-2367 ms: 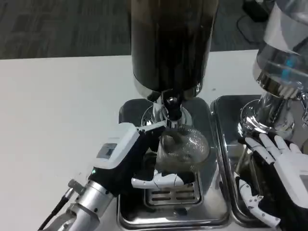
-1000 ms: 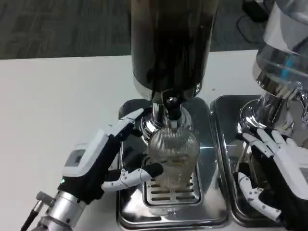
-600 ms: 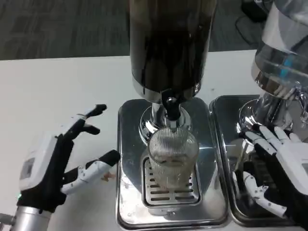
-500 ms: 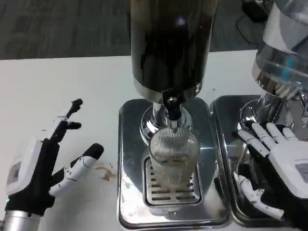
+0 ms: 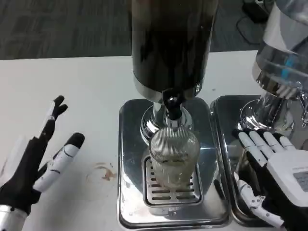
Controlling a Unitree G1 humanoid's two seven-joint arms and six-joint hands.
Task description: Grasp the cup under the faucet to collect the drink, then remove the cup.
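A clear ribbed cup stands upright on the drip grate, directly below the black faucet of the dark drink dispenser. A little liquid shows in its bottom. My left hand is open over the white table at the far left, well apart from the cup, fingers spread. My right hand is open at the right, hovering over the neighbouring tray with fingers spread, holding nothing.
The cup's steel drip tray sits mid-table. A second steel tray to its right carries a clear dispenser on a chrome base. A brown spill stain marks the white table left of the tray.
My left hand has let go of the cup and drawn back left off the tray onto the table. The cup stays upright under the faucet. My right hand has barely shifted.
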